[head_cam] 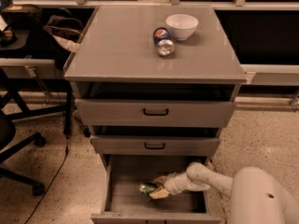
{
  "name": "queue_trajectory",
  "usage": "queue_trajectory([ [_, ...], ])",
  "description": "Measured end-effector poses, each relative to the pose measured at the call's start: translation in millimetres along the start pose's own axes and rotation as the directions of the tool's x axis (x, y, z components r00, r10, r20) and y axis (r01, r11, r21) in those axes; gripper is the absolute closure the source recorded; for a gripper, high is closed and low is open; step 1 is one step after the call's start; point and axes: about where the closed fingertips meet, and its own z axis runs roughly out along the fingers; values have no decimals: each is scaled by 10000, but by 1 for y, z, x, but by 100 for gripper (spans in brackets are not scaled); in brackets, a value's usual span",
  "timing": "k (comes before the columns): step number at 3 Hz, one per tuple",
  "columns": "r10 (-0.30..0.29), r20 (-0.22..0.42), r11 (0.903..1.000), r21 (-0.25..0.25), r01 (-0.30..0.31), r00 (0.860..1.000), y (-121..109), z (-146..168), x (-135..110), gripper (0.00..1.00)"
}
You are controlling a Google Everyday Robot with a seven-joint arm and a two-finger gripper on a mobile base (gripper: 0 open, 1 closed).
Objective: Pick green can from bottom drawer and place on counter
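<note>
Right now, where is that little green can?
Low in the camera view, the green can lies inside the open bottom drawer, near its middle, right at the tip of the robot's hand.

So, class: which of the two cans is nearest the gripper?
The green can, in the bottom drawer, right by the gripper. The blue-and-red can lies up on the counter, beside the bowl.
</note>
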Motion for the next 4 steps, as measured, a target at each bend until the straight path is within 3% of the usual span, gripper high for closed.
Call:
queue_trajectory([
  [1,-334,536,9994,-6,335,9980,11,-44,-30,100],
  [4,-708,591,9974,189,698,9957,43,-160,-123,100],
])
